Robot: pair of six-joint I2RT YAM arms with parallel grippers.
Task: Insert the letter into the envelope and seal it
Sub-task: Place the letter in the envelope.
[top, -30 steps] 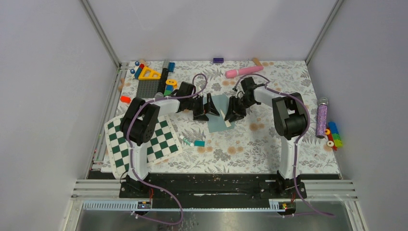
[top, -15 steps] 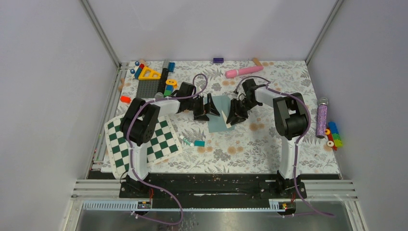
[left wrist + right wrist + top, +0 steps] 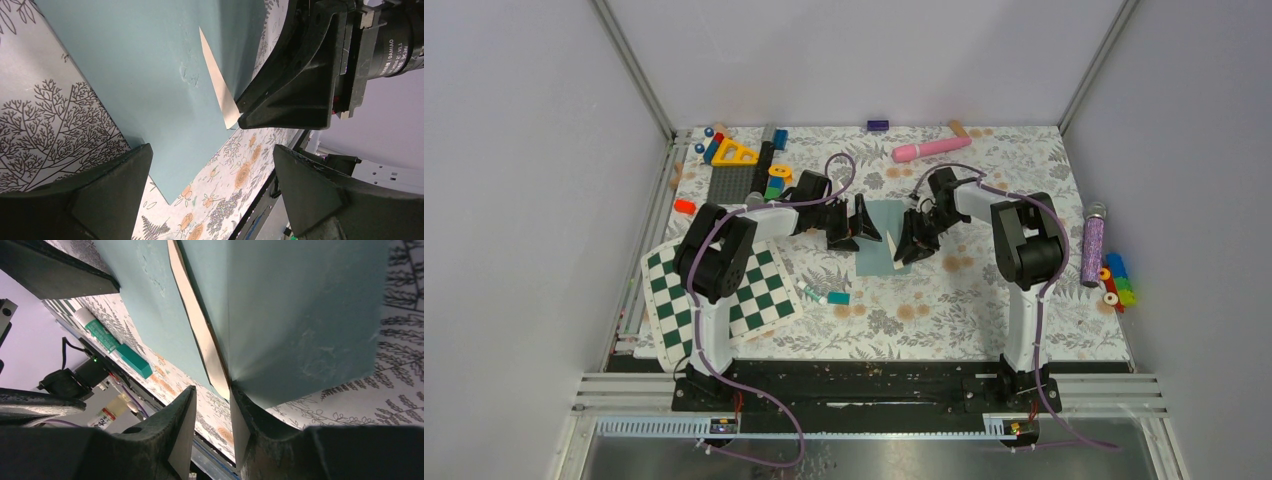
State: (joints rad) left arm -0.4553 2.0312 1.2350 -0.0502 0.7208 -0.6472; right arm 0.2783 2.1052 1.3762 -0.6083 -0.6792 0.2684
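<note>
The teal envelope [image 3: 880,240] lies flat in the middle of the table between my two grippers. The letter shows only as a thin cream sliver [image 3: 216,85] sticking out of the envelope [image 3: 145,65] under its flap. In the right wrist view the same cream strip [image 3: 199,325] runs between the envelope's body [image 3: 145,295] and the flap [image 3: 300,310]. My right gripper [image 3: 212,392] stands partly open with nothing between its fingers. One of its fingers [image 3: 255,415] touches the flap's edge by the letter's corner. My left gripper [image 3: 212,152] is wide open, low over the envelope's left side.
A green-white checkerboard [image 3: 724,290] lies front left. A small teal block [image 3: 838,298] and a marker [image 3: 811,292] sit in front of the envelope. Toy blocks [image 3: 744,160] crowd the back left. A pink cylinder [image 3: 931,149] lies at the back, and a purple glitter tube [image 3: 1092,245] at the right.
My right gripper has shifted slightly toward the front of the table over the envelope's right edge, and its jaws have narrowed a little. The left arm has stayed still.
</note>
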